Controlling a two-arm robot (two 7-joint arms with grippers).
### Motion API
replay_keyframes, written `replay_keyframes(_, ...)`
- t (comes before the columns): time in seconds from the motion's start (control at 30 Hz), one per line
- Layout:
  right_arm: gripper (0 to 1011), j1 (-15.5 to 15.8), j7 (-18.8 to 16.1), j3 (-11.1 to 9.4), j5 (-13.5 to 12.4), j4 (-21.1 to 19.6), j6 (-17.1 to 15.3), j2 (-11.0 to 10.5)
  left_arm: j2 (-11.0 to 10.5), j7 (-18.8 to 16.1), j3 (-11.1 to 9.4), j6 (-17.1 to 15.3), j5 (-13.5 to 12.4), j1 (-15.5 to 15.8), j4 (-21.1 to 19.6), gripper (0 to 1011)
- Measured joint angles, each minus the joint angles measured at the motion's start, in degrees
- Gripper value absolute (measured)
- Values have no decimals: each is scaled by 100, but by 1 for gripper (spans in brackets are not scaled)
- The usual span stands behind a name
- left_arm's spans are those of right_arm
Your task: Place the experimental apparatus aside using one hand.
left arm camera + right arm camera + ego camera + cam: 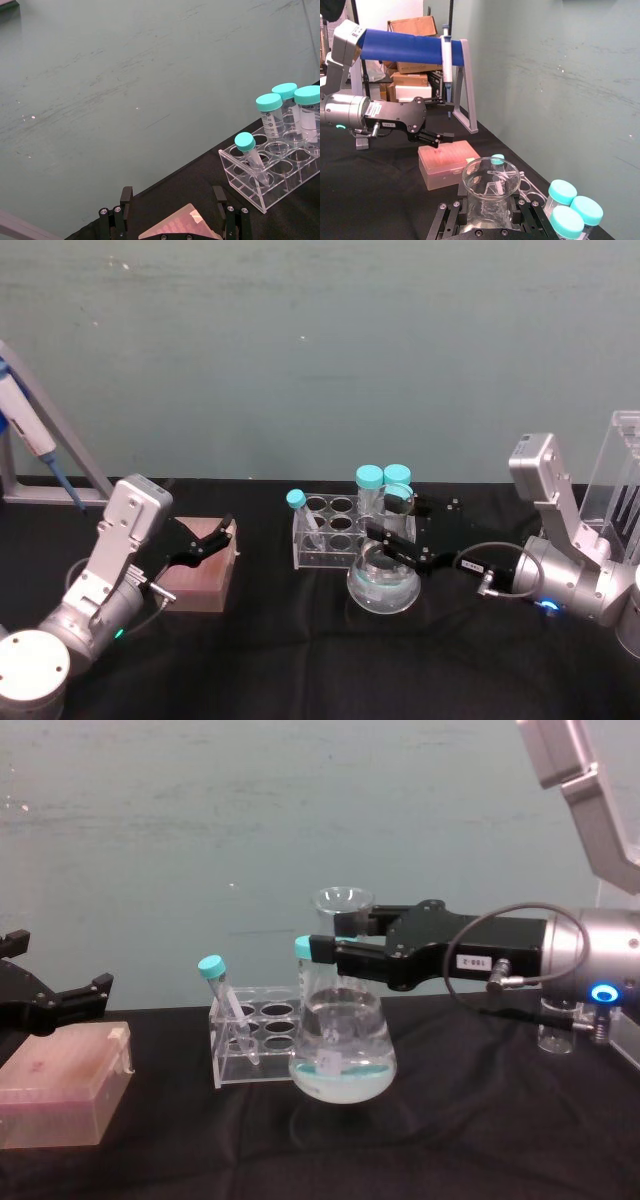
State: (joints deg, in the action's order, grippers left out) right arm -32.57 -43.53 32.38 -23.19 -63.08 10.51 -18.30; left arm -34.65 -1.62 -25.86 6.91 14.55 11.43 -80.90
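The black surface (300, 660) carries a clear tube rack (330, 530) holding teal-capped tubes. Just in front of the rack, the conical flask (342, 1055) with clear liquid hangs slightly above the surface. The right gripper (322, 952) is clamped on the flask's neck. The left gripper (222, 533), fingers apart, hovers over a pink box (200, 570) at left.

Clear flask (342, 1055) with colourless liquid; clear rack (250, 1038) of teal-capped tubes (269, 116); pink box (62, 1085); black cloth (300, 660); teal wall (320, 350); black right gripper (318, 949) on silver wrist with blue light; black left gripper (60, 1000).
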Motion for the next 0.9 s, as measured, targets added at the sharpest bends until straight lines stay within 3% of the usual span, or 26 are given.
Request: replay_keyframes(0.9, 461, 565, 525, -321, -220, -850, -430, -533, 0, 0, 0, 0, 0, 0, 0, 1000)
